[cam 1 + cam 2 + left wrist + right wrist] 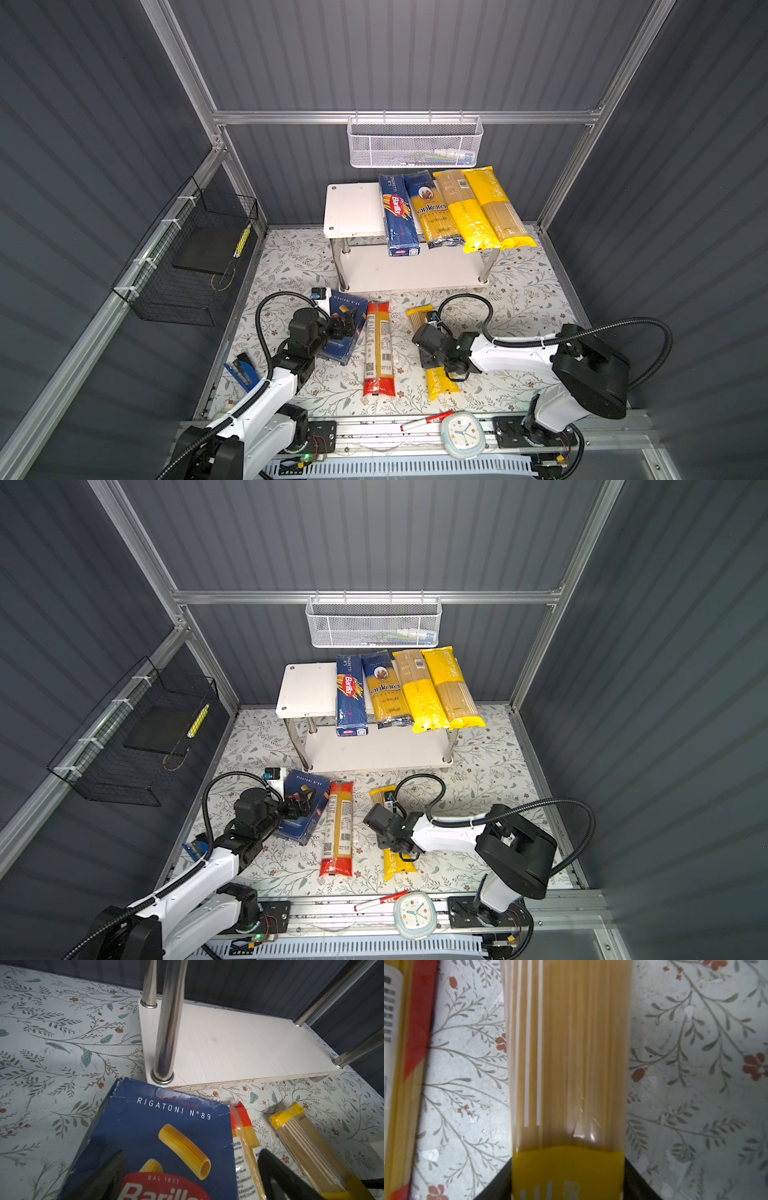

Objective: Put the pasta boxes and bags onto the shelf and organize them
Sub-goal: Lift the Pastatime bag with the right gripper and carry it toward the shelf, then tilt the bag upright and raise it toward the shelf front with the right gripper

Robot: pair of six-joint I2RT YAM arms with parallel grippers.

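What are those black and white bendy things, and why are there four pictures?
They are two robot arms with pinching grippers for hands. Two pictures look down from above on the whole flowery table. The other two come from a small camera on each arm's wrist.

On the white shelf already lie a blue spaghetti box, a blue-yellow bag and two yellow bags. On the table lie a rigatoni box, a bag with red ends and a third yellow bag.

The left gripper hangs open over the rigatoni box. The right gripper has its fingers against both sides of the third yellow bag, which is not yet lifted.
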